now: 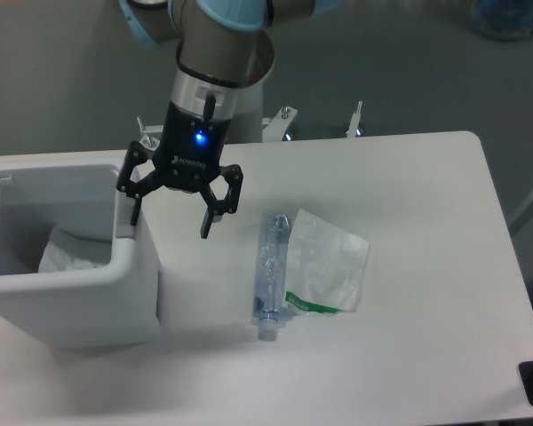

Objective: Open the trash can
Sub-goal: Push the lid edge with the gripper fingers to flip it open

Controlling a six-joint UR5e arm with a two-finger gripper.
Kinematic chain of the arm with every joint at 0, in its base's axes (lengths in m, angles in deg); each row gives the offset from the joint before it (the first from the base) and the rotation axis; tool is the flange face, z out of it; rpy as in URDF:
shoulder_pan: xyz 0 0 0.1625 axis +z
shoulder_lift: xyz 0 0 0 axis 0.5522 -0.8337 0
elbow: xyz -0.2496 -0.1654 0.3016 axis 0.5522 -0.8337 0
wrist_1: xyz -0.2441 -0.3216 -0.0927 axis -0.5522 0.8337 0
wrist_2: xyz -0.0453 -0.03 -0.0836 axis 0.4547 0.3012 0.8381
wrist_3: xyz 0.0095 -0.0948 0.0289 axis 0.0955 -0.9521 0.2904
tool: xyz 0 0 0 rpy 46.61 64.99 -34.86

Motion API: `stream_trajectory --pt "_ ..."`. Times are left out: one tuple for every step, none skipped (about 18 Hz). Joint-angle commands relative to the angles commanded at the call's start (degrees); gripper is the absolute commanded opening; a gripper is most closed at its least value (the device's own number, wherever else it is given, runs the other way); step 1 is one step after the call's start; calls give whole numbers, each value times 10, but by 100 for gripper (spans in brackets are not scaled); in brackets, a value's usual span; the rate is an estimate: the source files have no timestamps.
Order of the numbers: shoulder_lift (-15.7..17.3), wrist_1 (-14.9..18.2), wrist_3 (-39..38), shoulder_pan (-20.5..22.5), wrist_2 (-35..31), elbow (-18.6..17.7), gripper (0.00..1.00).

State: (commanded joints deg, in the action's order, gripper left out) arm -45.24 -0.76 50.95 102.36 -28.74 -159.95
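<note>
Trash can (pixel 80 302) at the table's (pixel 409 355) left, cut off by the frame edge, lid up and mostly out of view; white liner (pixel 67 253) visible inside. Arm reaching down from the top, upper links cropped. Gripper (pixel 171 219) pointing down at the bin's right rim, fingers spread wide, holding nothing; left fingertip (pixel 133 216) at the rim, contact unclear. Bottle (pixel 269 273) and plastic bag (pixel 327 262) touching, lying to the right.
</note>
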Motion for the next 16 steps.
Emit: stream_trajectory --pt "1 0 0 4 -4 5 100" --pt "2 1 1 11 -9 11 100" --pt "3 1 1 23 -16 17 100" --pt "3 0 3 30 -25 23 100" --pt "2 1 11 36 -34 29 100" --pt "1 1 31 40 -49 32 100" --pt "2 2 53 45 -68 31 100" --pt "1 3 74 51 -89 30 100" --pt "2 3 89 57 -110 31 100" --pt "2 4 101 62 -131 31 100" --pt "1 4 116 63 -153 29 100" --pt "1 4 133 69 -176 27 100" --pt "1 5 156 72 -195 24 100" --pt "1 7 181 74 -209 22 100" --pt "1 8 200 76 -218 19 100" --pt "0 9 211 77 -222 18 100"
